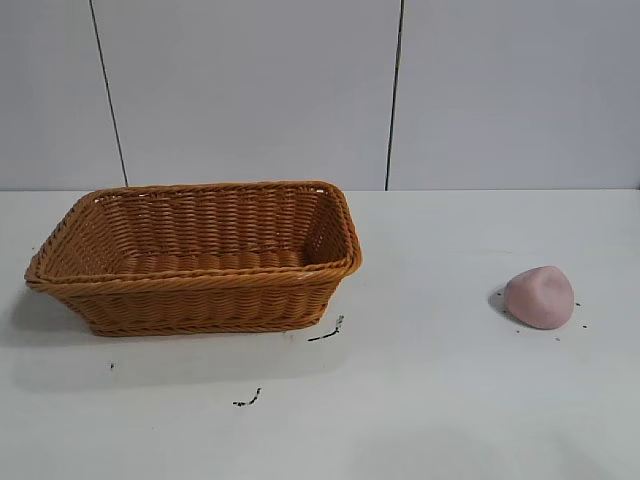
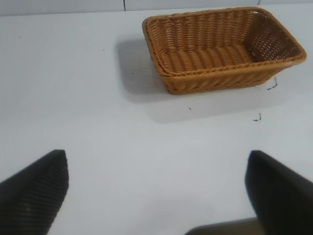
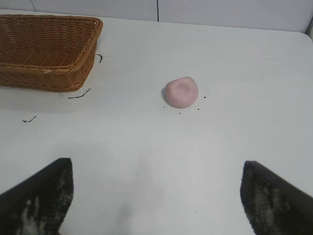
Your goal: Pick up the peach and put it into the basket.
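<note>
Nearest the right wrist camera, the right gripper point(image 3: 156, 196) stands wide open and empty, short of the peach point(image 3: 181, 92). Status: no step completed. The peach rests on the surface point(image 1: 430, 400) at the right, well apart from the basket point(image 1: 200, 285) at the left, which is empty. The left gripper point(image 2: 156, 188) is likewise open, idle. Neither arm shows in the exterior view.

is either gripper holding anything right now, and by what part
Nothing is held. The right gripper is open, short of the peach on the table. The left gripper is open too, back from the basket.
</note>
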`<state>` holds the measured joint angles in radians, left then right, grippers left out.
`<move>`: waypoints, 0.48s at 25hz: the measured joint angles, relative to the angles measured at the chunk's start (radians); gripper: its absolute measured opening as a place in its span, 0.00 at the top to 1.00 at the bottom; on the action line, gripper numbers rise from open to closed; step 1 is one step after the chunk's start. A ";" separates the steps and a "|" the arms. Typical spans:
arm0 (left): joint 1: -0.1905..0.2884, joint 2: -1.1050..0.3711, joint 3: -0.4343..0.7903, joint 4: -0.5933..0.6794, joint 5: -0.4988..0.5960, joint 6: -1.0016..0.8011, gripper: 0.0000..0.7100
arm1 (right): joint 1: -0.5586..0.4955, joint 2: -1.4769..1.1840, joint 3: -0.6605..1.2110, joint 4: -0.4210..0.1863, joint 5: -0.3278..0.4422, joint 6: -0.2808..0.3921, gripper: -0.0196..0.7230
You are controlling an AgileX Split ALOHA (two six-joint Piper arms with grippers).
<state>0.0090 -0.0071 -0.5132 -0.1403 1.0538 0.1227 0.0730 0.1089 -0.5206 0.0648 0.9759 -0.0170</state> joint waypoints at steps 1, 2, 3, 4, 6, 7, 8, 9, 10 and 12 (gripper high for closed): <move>0.000 0.000 0.000 0.000 0.000 0.000 0.02 | 0.000 0.061 -0.022 0.000 -0.023 0.002 0.11; 0.000 0.000 0.000 0.000 0.000 0.000 0.02 | 0.000 0.133 -0.048 0.000 -0.052 0.002 0.11; 0.000 0.000 0.000 0.000 0.000 0.000 0.02 | 0.000 0.199 -0.073 0.000 -0.080 0.002 0.11; 0.000 0.000 0.000 0.000 0.000 0.000 0.02 | 0.000 0.281 -0.105 0.000 -0.106 0.002 0.11; 0.000 0.000 0.000 0.000 0.000 0.000 0.02 | 0.000 0.458 -0.174 0.000 -0.137 0.002 0.11; 0.000 0.000 0.000 0.000 0.000 0.000 0.02 | 0.000 0.533 -0.217 0.000 -0.142 0.002 0.11; 0.000 0.000 0.000 0.000 0.000 0.000 0.02 | 0.000 0.638 -0.263 0.000 -0.141 0.002 0.11; 0.000 0.000 0.000 0.000 0.000 0.000 0.02 | 0.000 0.710 -0.304 0.000 -0.140 0.002 0.11; 0.000 0.000 0.000 0.000 0.000 0.000 0.02 | 0.000 0.781 -0.354 0.000 -0.136 0.002 0.11; 0.000 0.000 0.000 0.000 0.000 0.000 0.02 | 0.000 0.948 -0.454 0.000 -0.119 0.002 0.11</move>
<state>0.0090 -0.0071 -0.5132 -0.1403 1.0538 0.1227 0.0730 1.0573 -0.9746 0.0648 0.8568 -0.0147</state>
